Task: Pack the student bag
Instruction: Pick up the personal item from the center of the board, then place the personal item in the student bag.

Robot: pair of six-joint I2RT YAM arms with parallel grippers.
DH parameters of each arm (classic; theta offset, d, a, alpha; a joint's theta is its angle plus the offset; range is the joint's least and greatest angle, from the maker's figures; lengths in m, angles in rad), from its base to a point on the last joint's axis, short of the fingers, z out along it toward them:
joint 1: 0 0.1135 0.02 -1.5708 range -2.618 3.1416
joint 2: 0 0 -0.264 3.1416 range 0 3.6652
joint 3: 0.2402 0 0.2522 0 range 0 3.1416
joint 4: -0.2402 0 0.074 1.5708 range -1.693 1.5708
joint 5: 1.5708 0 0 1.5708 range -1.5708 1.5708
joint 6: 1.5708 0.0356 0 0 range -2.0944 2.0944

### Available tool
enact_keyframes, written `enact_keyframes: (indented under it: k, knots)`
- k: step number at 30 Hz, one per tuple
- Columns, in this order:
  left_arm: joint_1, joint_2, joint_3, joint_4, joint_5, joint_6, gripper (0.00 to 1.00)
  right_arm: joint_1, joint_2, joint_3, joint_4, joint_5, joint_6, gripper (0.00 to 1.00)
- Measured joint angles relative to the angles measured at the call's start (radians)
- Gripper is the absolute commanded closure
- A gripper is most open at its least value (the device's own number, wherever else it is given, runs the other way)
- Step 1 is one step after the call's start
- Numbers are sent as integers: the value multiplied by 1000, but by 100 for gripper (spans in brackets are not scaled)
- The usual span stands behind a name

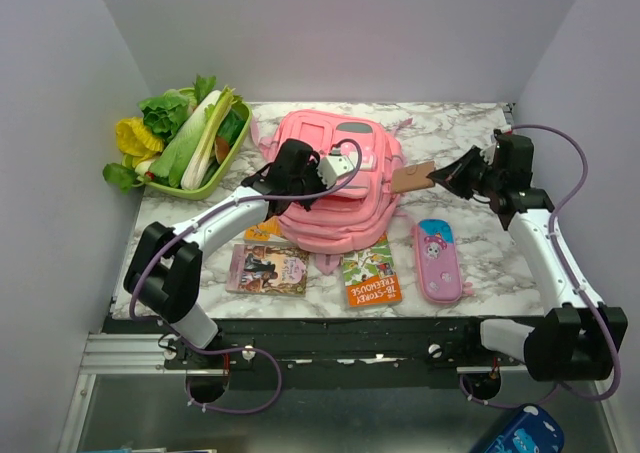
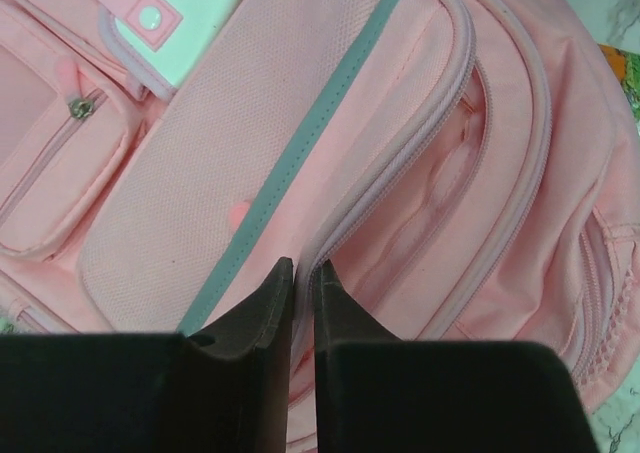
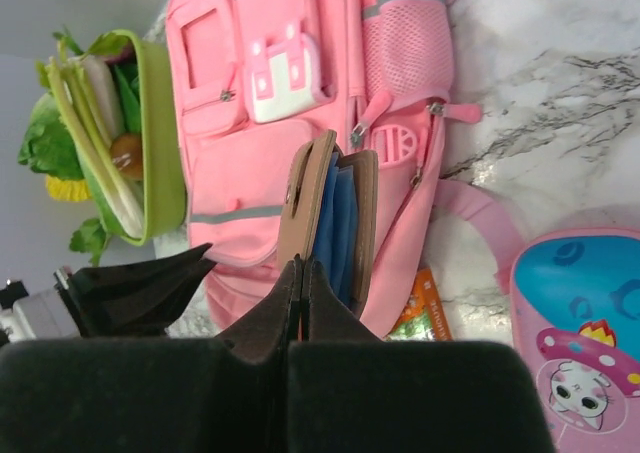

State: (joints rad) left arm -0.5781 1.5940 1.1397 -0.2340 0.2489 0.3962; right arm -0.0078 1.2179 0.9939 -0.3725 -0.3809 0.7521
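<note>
The student bag (image 1: 345, 218), a pink backpack, is lying flat at the middle of the marbled surface (image 1: 470, 133), with its front pockets facing up. The left gripper (image 2: 303, 268) is hovering over the bag's front. Its dark fingers (image 2: 265, 313) are standing almost together, with only a narrow slit between the tips. The tips are pressing at the piped pocket edge just beside the grey strip (image 2: 300, 143); whether they are pinching fabric cannot be told. The right gripper (image 3: 302, 265) is reaching in from the bag's right side, its fingers clamped tight on the lower edge of a brown wallet (image 3: 300, 198). The wallet is showing blue inner pockets and is hanging beside the bag's right flank, above the surface. A white buckle patch (image 3: 285, 68) on the bag is carrying no legible writing. In front of the bag an orange book (image 1: 369, 273) is lying flat, and its cover is reading "78-STOREY TREEHOUSE". To the left of it a pink picture book (image 1: 268, 270) is lying flat, its title too small to read. To the right of the orange book a pink pencil case (image 1: 440, 261) is lying with a cartoon cat face on its lid. A green tray (image 1: 205, 185) is sitting at the far left corner, holding leafy vegetables (image 1: 185, 133).
</note>
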Motion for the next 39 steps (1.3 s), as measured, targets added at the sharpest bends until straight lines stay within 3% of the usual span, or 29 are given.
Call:
enact_keyframes:
  k: [2, 4, 17, 29, 39]
  knots:
    - [0, 1, 12, 7, -16, -13, 97, 14, -32, 0, -3, -10, 16, 99]
    - [0, 2, 24, 12, -31, -31, 100, 25, -56, 0, -3, -18, 33, 99]
    - [-11, -9, 63, 23, -40, -240, 100, 145, -116, -106, 46, -78, 151, 99]
    - [-66, -19, 97, 6, -39, -320, 100, 225, -105, -163, 149, -80, 239, 99]
    - [-66, -26, 136, -44, -10, -364, 100, 294, -19, -173, 224, 42, 338, 99]
